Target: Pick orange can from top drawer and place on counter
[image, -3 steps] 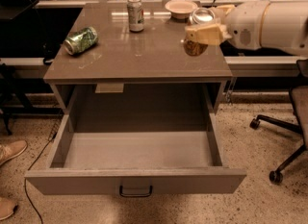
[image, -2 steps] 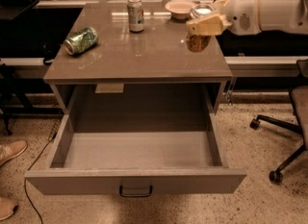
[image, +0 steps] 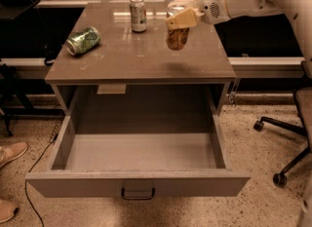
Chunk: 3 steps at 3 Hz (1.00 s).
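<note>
Glossy grey-brown counter [image: 146,60], pincer [image: 181,21] above its right side, clamped on orange-brown can [image: 177,38], silver lid.

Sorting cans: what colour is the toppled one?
Toppled can: green, camera view; gripper holds orange can over counter.

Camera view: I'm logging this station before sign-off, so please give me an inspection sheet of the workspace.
Surface: glossy grey-brown counter, faint smears at its left front.
Job's things: orange-brown soda can held upright over the counter's back right, apparently just off it; wide grey-brown top drawer stands open, nothing seen inside.
Clutter: green can lying on its side at the counter's left; silvery-white can upright at the back.
Gripper: two-finger gripper clamped on the top of the orange-brown soda can, above the counter.
Cables: dark cable on the floor at left.
Surroundings: wheeled office chair at right; pale shoes at left.
</note>
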Available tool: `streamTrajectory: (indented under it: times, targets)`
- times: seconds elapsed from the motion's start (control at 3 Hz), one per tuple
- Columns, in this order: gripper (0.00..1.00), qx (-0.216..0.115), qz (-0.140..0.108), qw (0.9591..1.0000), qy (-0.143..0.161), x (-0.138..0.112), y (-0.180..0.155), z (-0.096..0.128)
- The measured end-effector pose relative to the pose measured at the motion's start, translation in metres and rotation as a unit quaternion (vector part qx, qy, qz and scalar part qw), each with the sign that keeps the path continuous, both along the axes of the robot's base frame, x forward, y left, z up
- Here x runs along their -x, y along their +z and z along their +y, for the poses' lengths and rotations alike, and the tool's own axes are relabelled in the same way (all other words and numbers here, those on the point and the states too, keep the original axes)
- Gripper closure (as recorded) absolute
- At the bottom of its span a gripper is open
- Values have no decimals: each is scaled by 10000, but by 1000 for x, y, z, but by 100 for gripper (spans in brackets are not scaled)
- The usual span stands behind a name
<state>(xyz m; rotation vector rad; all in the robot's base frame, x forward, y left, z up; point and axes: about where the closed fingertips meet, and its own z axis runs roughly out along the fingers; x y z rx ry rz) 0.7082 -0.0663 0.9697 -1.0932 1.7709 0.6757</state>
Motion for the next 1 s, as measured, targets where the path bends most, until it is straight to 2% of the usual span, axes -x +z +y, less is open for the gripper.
streamTrajectory:
  times: [0.67,1.0]
  targets:
    - [100,-126,365,9991,173,-27,-29,46]
    - [100,-67,502,9986,121,-35,-47,56]
